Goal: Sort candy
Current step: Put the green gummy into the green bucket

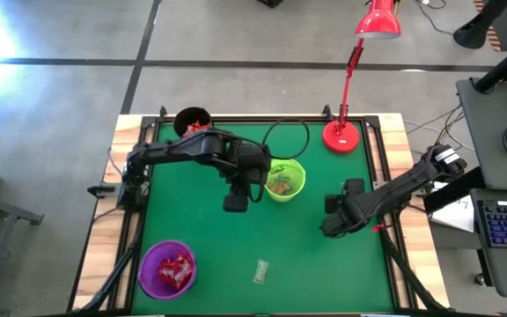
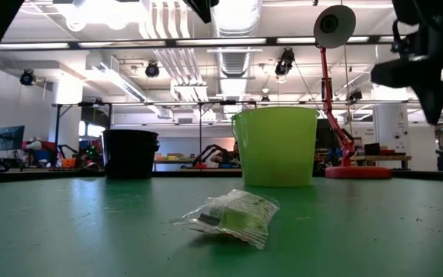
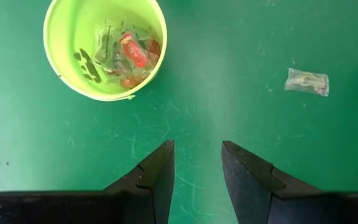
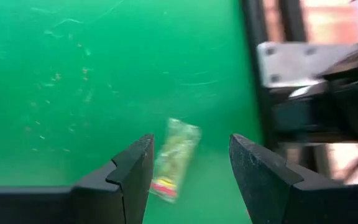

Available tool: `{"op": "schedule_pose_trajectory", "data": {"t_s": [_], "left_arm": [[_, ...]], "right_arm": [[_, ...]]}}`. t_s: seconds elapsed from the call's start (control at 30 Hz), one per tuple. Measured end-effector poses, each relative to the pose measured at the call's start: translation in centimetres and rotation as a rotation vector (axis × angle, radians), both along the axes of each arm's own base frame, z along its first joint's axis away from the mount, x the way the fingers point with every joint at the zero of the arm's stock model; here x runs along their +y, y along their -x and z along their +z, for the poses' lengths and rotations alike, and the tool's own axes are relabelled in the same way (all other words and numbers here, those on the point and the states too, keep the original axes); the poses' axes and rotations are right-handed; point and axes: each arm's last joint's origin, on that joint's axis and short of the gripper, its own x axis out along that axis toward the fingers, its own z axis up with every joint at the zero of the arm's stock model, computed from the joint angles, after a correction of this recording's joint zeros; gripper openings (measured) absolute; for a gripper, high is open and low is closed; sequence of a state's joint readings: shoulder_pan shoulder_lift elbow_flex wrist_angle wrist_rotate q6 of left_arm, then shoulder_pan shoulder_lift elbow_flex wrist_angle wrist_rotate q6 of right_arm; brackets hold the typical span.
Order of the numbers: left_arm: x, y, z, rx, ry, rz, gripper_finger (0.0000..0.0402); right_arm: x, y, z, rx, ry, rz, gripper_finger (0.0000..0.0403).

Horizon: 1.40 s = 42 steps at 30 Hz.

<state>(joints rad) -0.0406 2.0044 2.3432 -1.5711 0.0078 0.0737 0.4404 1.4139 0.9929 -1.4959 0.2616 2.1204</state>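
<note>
Candy: one clear-wrapped sweet [image 1: 260,271] lies loose on the green worktop [image 1: 209,229], near its front edge, between the purple cup [image 1: 167,269] and the right arm; red sweets fill the purple cup, and the lime cup [image 1: 285,180] holds a mix of clear and red ones.
Second piece: the right wrist view shows another clear-wrapped sweet [image 4: 175,158] on the worktop close to the frame rail; whether it is the same one I cannot tell.
Left pincer [image 3: 197,168]: part open and empty, hanging above the worktop just beside the lime cup.
Right pincer [image 4: 191,165]: half open and empty, low over the worktop near the right edge, with the wrapped sweet showing in the gap between its fingers.
Step in hand: judged to be the approach to a pick on a loose sweet.
Next move: lower the right pincer squarely over the wrapper, close on it, then carry it to the cup of clear sweets.
Black cup [image 1: 192,121]: at the far left corner, with red sweets inside.
Writing: none legible on wrappers or cups.
</note>
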Motion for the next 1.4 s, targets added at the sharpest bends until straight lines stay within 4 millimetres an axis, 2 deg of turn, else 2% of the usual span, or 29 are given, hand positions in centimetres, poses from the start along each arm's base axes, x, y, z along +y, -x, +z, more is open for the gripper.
{"op": "schedule_pose_trajectory", "data": {"t_s": [0.23, 0.5, 1.0, 1.2, 1.4], "left_arm": [[0.0, 0.0, 0.0, 0.001, -0.006, -0.019, 0.0117], [0.0, 0.0, 0.0, 0.001, -0.006, -0.018, 0.0116], [0.0, 0.0, -0.1, 0.002, -0.003, -0.014, 0.0116], [0.0, -0.1, -0.1, 0.002, -0.003, -0.013, 0.0116], [0.0, -0.1, -0.1, 0.003, -0.001, -0.011, 0.0116]], "right_arm": [[-0.2, 0.2, -3.4, -0.116, -0.005, -0.039, 0.0201], [-0.2, 0.7, -4.5, -0.091, -0.047, -0.073, 0.0201], [-0.5, 1.6, -7.5, -0.114, -0.130, -0.063, 0.0197], [-0.7, 2.0, -8.8, -0.163, -0.141, -0.054, 0.0152], [-0.7, 1.9, -8.8, -0.163, -0.147, -0.019, 0.0073]]}}
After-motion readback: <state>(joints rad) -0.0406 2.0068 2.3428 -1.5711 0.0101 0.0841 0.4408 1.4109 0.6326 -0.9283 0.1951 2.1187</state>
